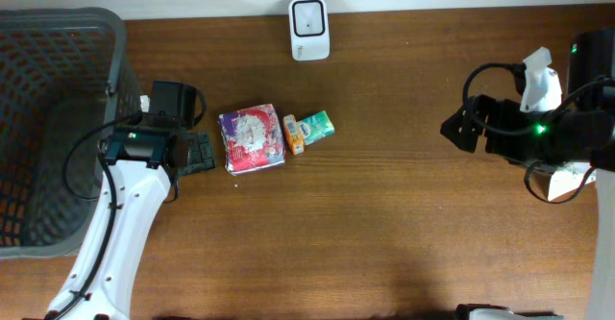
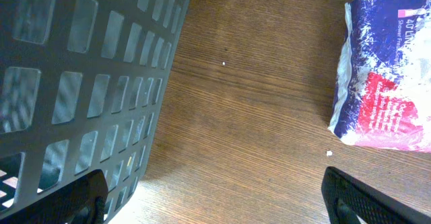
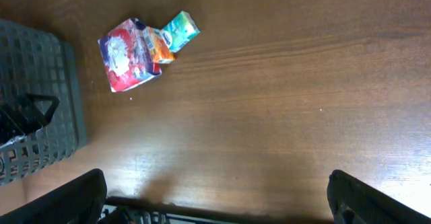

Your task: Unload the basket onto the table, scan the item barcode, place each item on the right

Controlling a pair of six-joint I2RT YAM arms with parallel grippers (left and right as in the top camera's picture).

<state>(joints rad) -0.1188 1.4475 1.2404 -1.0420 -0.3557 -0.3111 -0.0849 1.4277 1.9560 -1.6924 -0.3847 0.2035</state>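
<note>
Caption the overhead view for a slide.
Open left gripper beside purple packet, orange box, green box; basket at left, white scanner above; right gripper open.

The left arm (image 1: 110, 233) comes in from the near-left corner, its white link slanting up to a black wrist. From there the left hand (image 1: 200, 153) points right, low over the worktop (image 1: 384, 243). Its fingers (image 2: 74, 198) stand wide apart and hold nothing (only their dark tips show, in the bottom corners of the wrist view). The right arm (image 1: 577, 118) reaches in from the right edge. The right hand (image 1: 459, 126) points left and sits higher, with its fingers (image 3: 64, 197) spread just as wide and empty.
</note>
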